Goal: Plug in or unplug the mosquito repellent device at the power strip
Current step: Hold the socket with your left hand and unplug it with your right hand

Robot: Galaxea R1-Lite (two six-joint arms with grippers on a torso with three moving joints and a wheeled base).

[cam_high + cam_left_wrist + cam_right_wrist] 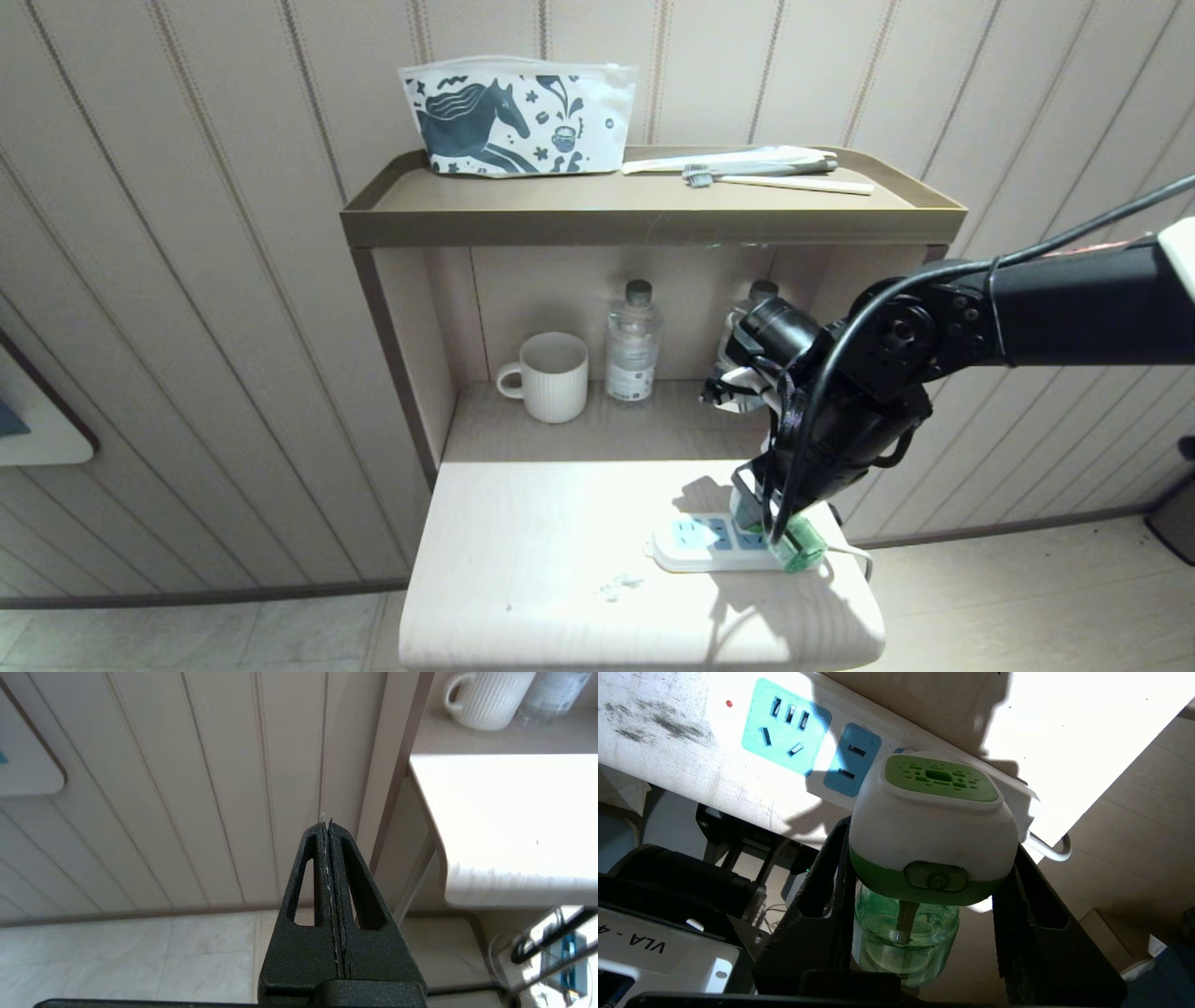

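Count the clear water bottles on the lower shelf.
2. One water bottle stands right of the white mug; a second bottle stands further right, mostly hidden behind the right arm. More may be hidden there.

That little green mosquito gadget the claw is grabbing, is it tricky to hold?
Probably somewhat. The mosquito repellent device has a smooth rounded white head, so the right gripper might slip. Its liquid-filled bottle probably shifts weight away from the power strip, encouraging tilting.
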